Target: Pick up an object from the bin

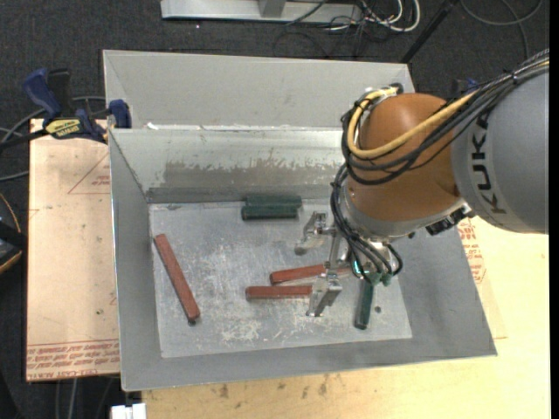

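Scratched grey metal bin (131, 199) holds just a few things, lying flat and apart. Low over the middle, the gripper (316, 269) has its fingers spread wide, one each side of two short red-brown flat sticks (279, 292), ready to squeeze. A thin dark green stick (362, 308) lies just beside.

The bin (262, 343) is grey, with pale scratch marks on its floor. The long stick (176, 278) and the two short sticks (297, 275) are reddish brown. The block (272, 208) and the thin rod (363, 307) are dark green. The wrist cover (406, 164) is orange-brown.
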`<state>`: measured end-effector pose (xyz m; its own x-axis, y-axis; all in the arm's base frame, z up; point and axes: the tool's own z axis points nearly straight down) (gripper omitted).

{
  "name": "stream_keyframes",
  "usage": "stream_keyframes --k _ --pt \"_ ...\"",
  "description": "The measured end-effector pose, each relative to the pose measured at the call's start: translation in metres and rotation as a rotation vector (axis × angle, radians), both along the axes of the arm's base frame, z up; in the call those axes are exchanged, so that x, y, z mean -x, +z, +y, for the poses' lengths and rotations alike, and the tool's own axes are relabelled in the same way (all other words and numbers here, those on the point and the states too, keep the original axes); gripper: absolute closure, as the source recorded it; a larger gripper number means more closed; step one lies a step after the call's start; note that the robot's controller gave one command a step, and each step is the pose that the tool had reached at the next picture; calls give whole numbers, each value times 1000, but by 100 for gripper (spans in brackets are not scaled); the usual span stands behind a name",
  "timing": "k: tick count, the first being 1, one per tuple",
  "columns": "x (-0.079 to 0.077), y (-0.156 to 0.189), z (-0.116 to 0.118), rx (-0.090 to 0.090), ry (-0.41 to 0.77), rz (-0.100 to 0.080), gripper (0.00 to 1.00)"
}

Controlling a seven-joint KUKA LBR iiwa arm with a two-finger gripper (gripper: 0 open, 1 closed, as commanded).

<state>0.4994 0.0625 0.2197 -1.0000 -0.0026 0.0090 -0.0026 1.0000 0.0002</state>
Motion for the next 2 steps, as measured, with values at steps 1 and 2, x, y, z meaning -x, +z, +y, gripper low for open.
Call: stream_keyframes --k 1,2 --pt "-2 4 0 -1 -2 -9 0" --pt "-10 -37 -3 -2 6 -18 0"
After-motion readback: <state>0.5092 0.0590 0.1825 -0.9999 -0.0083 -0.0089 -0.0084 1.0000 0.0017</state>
